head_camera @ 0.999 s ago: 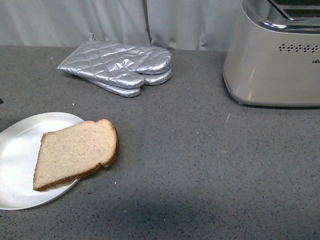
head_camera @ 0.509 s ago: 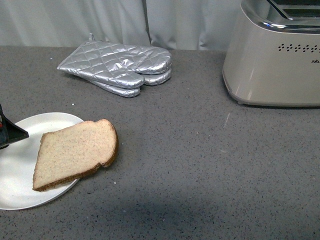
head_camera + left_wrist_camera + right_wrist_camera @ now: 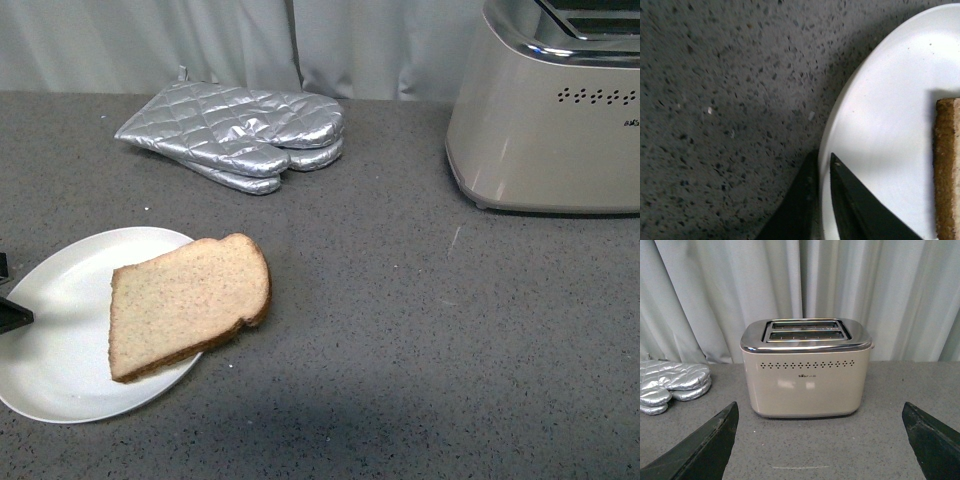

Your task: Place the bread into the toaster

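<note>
The bread [image 3: 185,305] lies on the plate [image 3: 50,390], well apart from the toaster [image 3: 545,130]; likely light, soft, tearable, best pinched gently by its overhanging crust; left claw [image 3: 823,156] narrow on plate rim; right claw [image 3: 820,440] wide.

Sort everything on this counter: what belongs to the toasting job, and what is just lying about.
For the job:
bread
toaster
white plate, carrying the bread

Lying about:
silver oven mitts
grey curtain behind the counter
</note>
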Robot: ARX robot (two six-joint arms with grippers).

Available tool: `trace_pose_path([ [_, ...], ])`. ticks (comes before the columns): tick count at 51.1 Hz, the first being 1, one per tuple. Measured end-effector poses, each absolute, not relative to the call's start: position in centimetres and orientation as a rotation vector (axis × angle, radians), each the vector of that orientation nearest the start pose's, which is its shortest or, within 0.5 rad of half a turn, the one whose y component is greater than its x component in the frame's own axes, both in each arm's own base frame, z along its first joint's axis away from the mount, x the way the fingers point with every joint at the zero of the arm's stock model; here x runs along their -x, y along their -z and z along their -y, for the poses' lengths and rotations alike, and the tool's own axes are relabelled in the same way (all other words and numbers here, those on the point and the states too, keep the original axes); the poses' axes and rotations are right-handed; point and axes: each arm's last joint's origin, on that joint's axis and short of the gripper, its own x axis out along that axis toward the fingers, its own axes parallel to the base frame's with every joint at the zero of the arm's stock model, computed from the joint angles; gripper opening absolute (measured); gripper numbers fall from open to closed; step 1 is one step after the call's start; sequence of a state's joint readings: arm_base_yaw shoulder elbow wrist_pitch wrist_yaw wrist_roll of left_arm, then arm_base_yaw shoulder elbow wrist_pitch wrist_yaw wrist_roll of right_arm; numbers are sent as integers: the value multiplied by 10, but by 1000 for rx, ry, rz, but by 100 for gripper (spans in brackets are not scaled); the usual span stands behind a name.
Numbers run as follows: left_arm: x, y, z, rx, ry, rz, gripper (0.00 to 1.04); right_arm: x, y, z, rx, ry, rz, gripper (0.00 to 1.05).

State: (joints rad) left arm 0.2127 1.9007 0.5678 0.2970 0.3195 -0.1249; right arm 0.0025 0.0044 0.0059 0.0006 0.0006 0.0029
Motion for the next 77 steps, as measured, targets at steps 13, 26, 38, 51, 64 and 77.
trace_pose_path([
  [13, -258, -58, -28, 422, 76, -1019, 4, -98, -165, 0, -3, -2, 2, 95],
  [26, -260, -81, 5, 463, 140, -965, 4, -98, -165, 0, -3, -2, 2, 95],
  [38, -269, -92, 73, 477, 230, -959, 4, -98, -165, 0, -3, -2, 2, 95],
  [51, -294, -83, 156, 470, 338, -1002, 4, -98, -165, 0, -3, -2, 2, 95],
  [64, -310, -72, 222, 465, 408, -1028, 4, -98, -165, 0, -3, -2, 2, 95],
  [77, -314, -66, 257, 442, 440, -1047, 5, -98, -165, 0, -3, -2, 2, 95],
])
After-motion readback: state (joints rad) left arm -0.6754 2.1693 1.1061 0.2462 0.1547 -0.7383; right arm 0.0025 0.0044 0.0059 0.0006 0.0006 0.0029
